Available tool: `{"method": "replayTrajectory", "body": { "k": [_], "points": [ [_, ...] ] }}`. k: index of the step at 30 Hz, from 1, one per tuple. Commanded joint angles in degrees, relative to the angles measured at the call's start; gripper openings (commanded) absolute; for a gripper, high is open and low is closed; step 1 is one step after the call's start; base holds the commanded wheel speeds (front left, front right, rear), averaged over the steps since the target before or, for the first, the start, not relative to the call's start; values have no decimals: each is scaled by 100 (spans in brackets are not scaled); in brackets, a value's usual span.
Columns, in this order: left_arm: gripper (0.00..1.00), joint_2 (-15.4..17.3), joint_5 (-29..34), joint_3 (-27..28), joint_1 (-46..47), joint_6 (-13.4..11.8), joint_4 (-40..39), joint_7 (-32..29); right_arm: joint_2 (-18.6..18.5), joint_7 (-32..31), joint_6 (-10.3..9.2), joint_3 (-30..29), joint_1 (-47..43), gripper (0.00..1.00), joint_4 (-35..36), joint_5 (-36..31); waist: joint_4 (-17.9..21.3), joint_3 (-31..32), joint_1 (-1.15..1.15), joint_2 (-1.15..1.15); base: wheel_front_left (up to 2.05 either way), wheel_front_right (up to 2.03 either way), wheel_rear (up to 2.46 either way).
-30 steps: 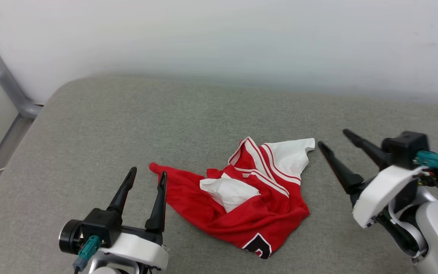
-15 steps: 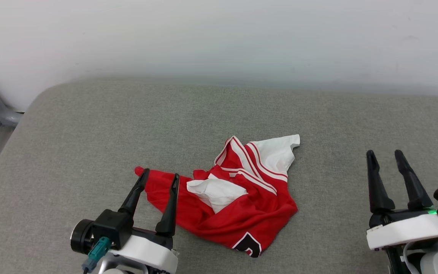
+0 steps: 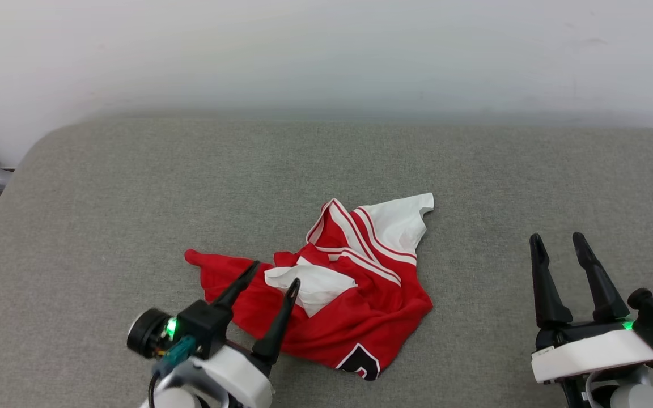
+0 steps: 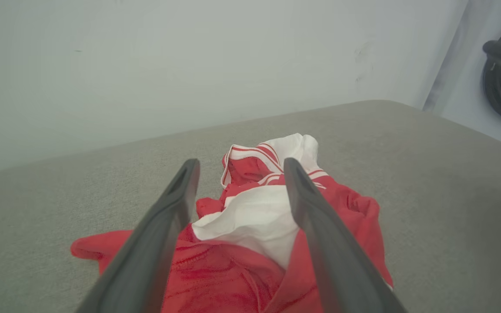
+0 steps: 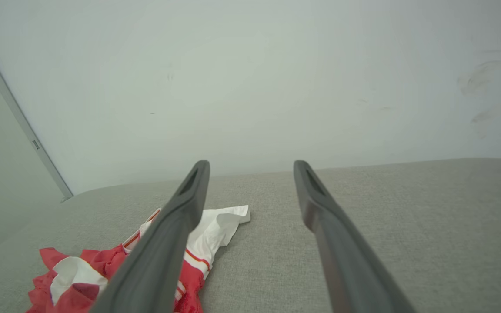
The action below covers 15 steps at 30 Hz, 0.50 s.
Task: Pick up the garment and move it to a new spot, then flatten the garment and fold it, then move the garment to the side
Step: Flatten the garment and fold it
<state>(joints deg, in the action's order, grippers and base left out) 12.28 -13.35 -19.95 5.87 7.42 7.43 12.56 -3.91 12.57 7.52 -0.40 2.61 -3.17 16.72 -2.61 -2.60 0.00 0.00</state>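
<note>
Found red and white shirt (image 3: 355, 294) bunched mid grey pad (image 3: 134, 198), left gripper (image 3: 275, 272) spread wide above its left part, right gripper (image 3: 556, 237) spread wide well off right, white wall (image 3: 326, 51) behind, black print (image 3: 360, 365) unreadable.

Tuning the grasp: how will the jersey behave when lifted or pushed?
Likely floppy: the jersey lies crumpled in soft folds, so it should drape from a pinch. Probably light: the thin white sleeve curls at its edge. Pushed, it would likely bunch rather than slide on the textured grey cushion.
</note>
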Motion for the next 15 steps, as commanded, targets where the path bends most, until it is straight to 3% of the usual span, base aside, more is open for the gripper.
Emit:
{"method": "replayTrajectory", "body": {
  "k": [1,4,7,8,11,15],
  "points": [
    [100,300,-202,-254,367,9,-75,-280,8,-26,-6,-7,82,100,57,-29,48,-80,0,0,0,0,0],
    [100,1149,-822,-1182,1167,9,-311,-1244,25,-33,-6,-68,134,100,142,12,94,-245,0,0,0,0,0],
    [100,1822,-1840,-1953,2050,4,-581,-2349,45,-33,-6,-67,211,100,192,32,164,-421,0,0,0,0,0],
    [100,1822,-1840,-1953,2050,4,-581,-2349,45,-33,-6,-67,211,100,192,32,164,-421,0,0,0,0,0],
    [100,2357,-2717,-2464,2831,3,-751,-3287,60,-6,-6,-25,271,100,191,26,283,-594,0,0,0,0,0],
    [100,2826,-3433,-3034,3524,3,-739,-4248,86,41,-6,2,386,100,148,49,442,-775,0,0,0,0,0]
  ]
}}
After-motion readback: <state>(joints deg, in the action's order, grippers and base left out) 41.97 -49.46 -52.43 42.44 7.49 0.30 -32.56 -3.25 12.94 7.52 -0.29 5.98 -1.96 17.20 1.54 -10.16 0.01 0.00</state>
